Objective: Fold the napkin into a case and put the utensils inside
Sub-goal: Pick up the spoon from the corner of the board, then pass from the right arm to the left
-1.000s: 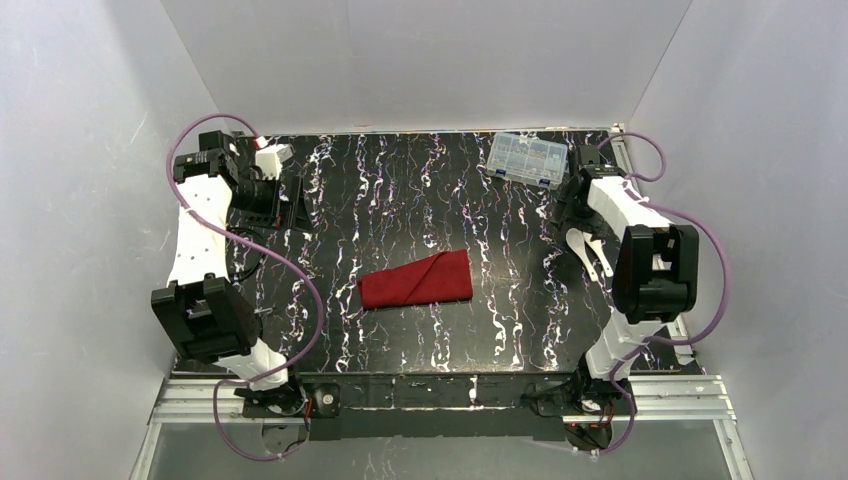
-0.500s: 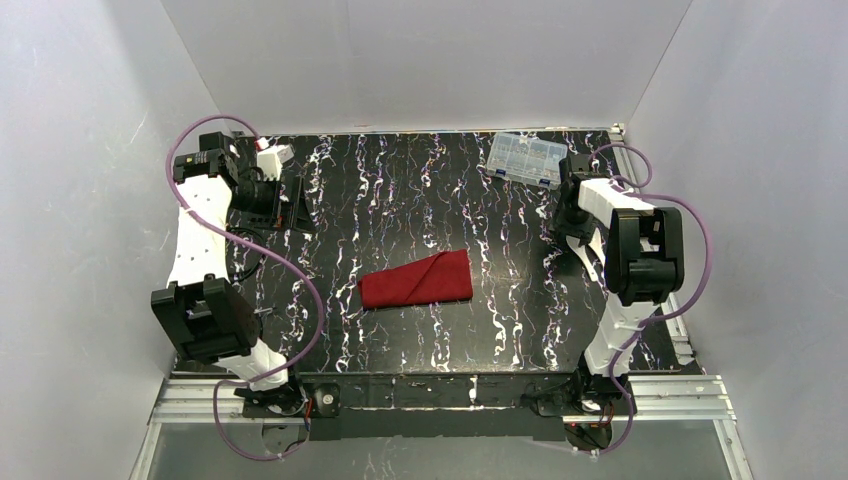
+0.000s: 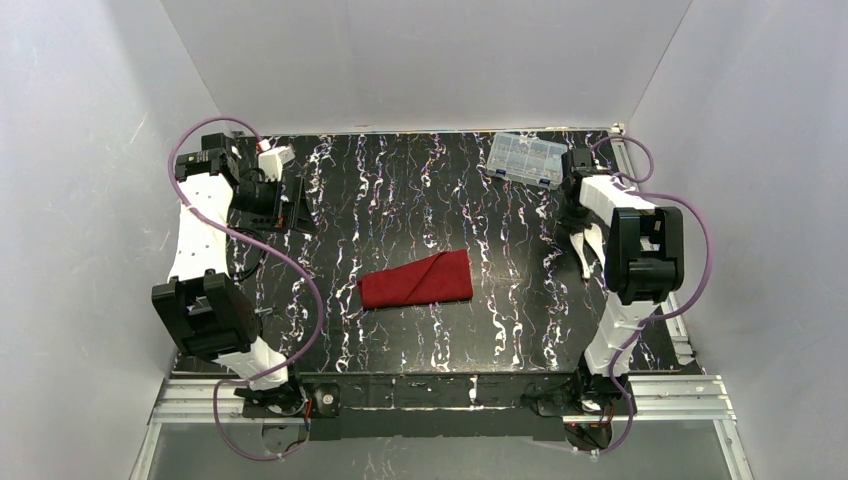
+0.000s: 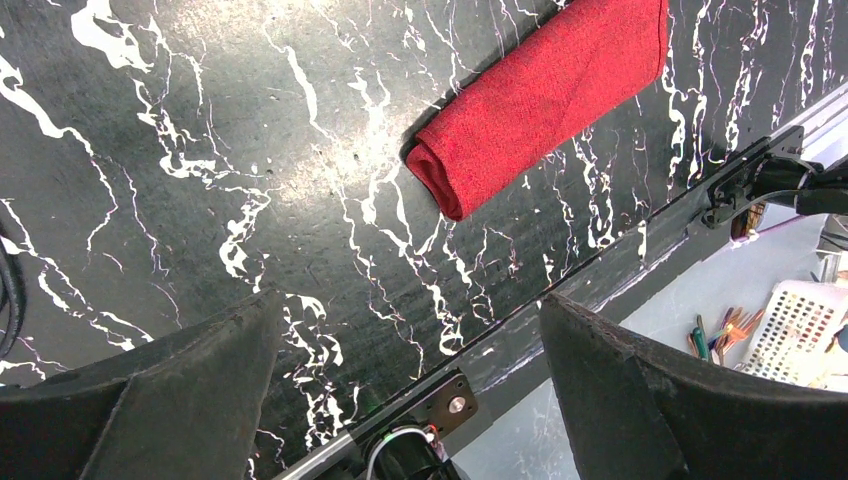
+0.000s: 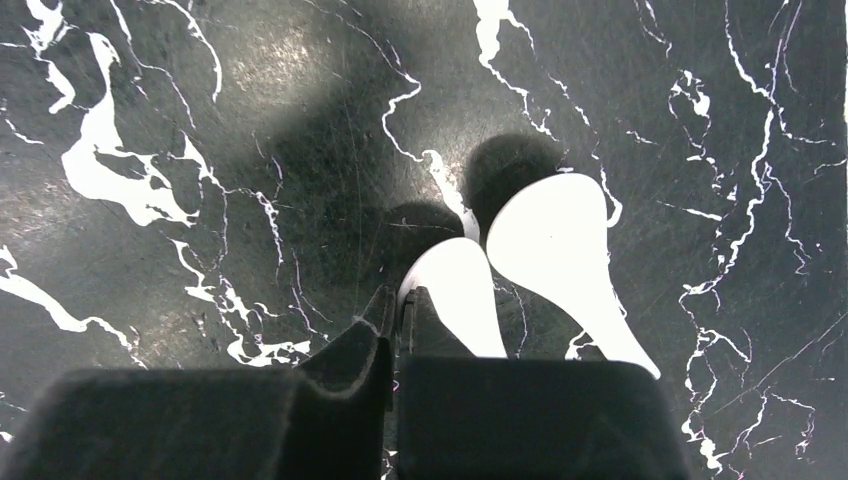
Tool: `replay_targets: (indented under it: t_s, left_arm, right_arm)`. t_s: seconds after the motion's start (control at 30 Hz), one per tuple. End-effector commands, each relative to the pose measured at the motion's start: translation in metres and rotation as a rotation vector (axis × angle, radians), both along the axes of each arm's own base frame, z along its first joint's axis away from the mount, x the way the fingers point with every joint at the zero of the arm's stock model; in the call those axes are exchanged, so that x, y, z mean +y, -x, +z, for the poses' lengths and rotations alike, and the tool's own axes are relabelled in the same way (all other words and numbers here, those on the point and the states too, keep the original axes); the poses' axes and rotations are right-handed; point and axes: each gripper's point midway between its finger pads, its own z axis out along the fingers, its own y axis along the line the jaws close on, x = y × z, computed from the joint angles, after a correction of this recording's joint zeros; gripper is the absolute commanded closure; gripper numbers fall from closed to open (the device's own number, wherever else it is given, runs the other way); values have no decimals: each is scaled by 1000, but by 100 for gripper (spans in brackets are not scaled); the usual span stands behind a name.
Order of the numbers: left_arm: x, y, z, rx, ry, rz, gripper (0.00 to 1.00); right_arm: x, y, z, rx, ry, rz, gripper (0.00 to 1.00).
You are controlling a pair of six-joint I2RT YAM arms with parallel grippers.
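Observation:
The napkin (image 3: 418,280) lies mid-table, folded into a deep red oblong case (image 4: 545,100) with a diagonal flap. Two white utensils lie side by side at the right of the table, one (image 5: 462,290) running under my fingers and the other (image 5: 555,240) free beside it. My right gripper (image 5: 398,295) points down at them, its jaws pressed together on the left rim of the nearer utensil's head. From above, parts of both white utensils show below that gripper (image 3: 580,232). My left gripper (image 4: 408,310) hovers wide open at the far left (image 3: 288,203), holding nothing.
A clear plastic compartment box (image 3: 527,160) stands at the back right, just behind the right arm. The table's metal front rail (image 4: 640,240) runs along the near edge, with a basket and pens (image 4: 790,325) on the floor beyond it.
My right gripper has come down onto the utensils and closed from wide open onto one of them. The left arm and the napkin have not moved.

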Motion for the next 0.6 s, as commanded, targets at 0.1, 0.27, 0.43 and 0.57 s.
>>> replay_targets:
  t_s: [0.1, 0.27, 0.43, 0.57]
  left_arm:
    - [-5, 6, 4, 23, 24, -10, 1]
    - [-11, 6, 6, 48, 65, -17, 1]
    - [-41, 14, 21, 23, 228, -78, 2]
    - [-82, 30, 28, -34, 253, -197, 2]
  right_arm:
    - [67, -7, -5, 7, -182, 186, 99]
    - [143, -3, 16, -3, -272, 456, 99]
    - [221, 2, 75, -109, -414, 627, 99]
    - [251, -1, 145, -267, -493, 524, 99]
